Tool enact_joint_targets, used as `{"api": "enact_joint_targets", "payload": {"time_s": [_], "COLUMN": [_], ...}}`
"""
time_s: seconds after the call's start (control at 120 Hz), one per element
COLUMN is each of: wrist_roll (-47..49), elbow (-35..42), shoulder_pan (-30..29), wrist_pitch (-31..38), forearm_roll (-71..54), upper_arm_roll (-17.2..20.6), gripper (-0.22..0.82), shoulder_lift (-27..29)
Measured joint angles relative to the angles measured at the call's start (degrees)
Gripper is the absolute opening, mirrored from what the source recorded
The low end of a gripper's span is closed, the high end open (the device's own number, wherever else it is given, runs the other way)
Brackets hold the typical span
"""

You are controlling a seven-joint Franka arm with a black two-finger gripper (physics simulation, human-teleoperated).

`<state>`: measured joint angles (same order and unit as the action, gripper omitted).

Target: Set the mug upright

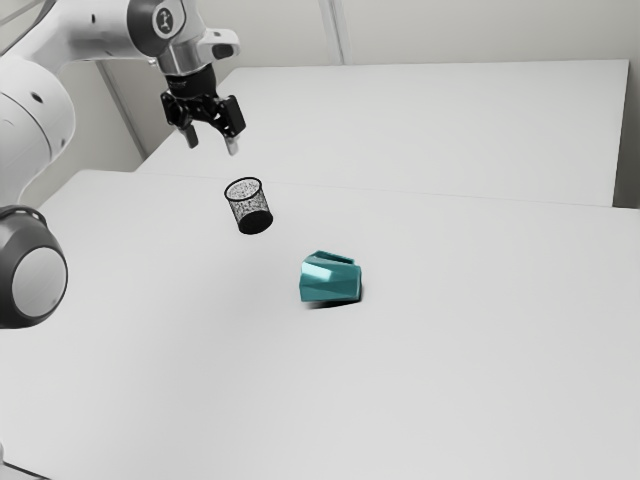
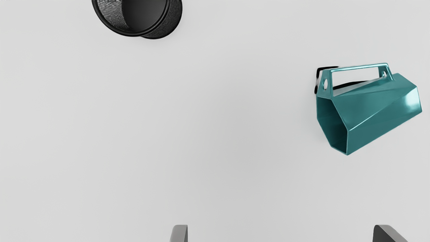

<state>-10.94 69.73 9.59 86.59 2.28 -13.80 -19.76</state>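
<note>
As the white tabletop spreads under our reach, our Franka arm comes in from the exterior view's left, bent over, with its wrist pointing down. At its end our black two-finger gripper hangs well above the surface, its fingers spread wide with nothing between them. From it, on the exterior view's clock face, the teal faceted mug lies on its side between four and five o'clock, past the black mesh pencil cup at about five. We expect the mug to be light, stiff and glossy enough to slip, perhaps brittle, so flat opposing facets deserve a gentle, square squeeze. Its angular handle could serve for lifting and turning, though it may pivot there; the thin rim looks easiest to chip.
</note>
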Motion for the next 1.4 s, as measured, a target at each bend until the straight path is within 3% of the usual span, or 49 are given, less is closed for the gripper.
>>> {"api": "enact_joint_targets", "payload": {"time_s": [0.3, 0.508, 0.75, 1.058, 1.4], "wrist_roll": [-0.29, 0.70, 2.09, 0.10, -10.98], "elbow": [2.10, 27.31, 45.08, 50.80, 52.91], "shoulder_pan": [-0.49, 0.93, -1.01, -1.07, 1.56], "wrist_pitch": [-0.15, 11.23, 22.77, 36.05, 40.90], "forearm_roll": [1.96, 7.10, 19.05, 34.29, 58.18], "upper_arm_roll": [-0.70, -0.67, -0.78, -0.81, -0.83], "gripper": [0.60, 0.60, 0.60, 0.60, 0.60], "shoulder_lift": [2.97, 13.61, 21.19, 17.33, 11.48]}}
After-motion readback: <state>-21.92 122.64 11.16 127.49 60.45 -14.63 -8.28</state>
